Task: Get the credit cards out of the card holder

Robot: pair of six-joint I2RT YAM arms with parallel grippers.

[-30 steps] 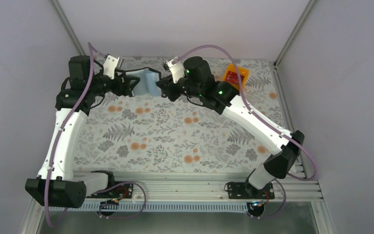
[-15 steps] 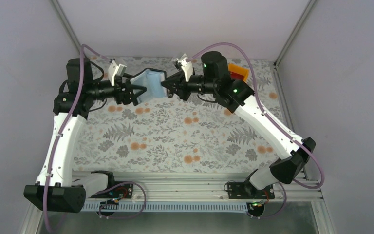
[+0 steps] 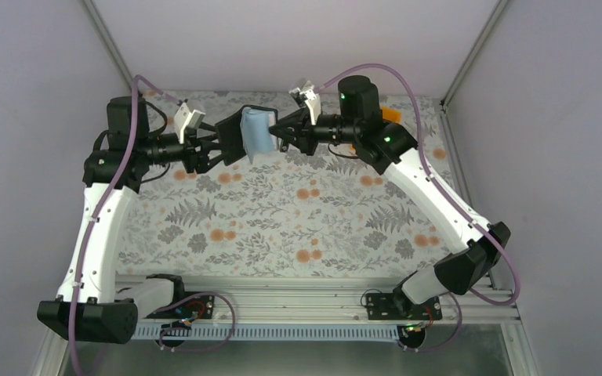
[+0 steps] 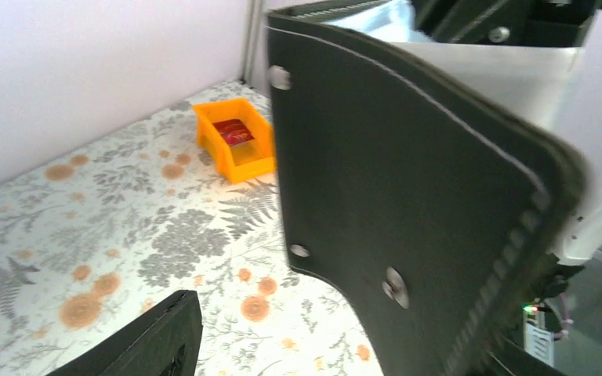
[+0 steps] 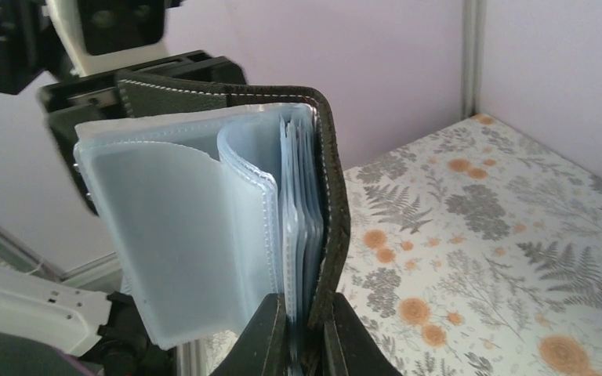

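The right gripper [image 5: 304, 345] is clenched on one edge of the card holder [image 5: 331, 196]. Its fingers [image 5: 266, 337] pinch the black cover together with the bluish-grey plastic sleeves [image 5: 172, 235], which fan open above them. The left gripper [image 3: 218, 146] stands released at the holder's outer face. In its wrist view, one finger [image 4: 149, 337] sits well clear of the stitched black cover, with the floral table [image 4: 125, 211] showing between. The holder hangs in the air between the two arms, well apart from the orange bin [image 4: 235, 141], which holds a red card [image 4: 233, 131]. Whether any credit cards fill the sleeves cannot be told.
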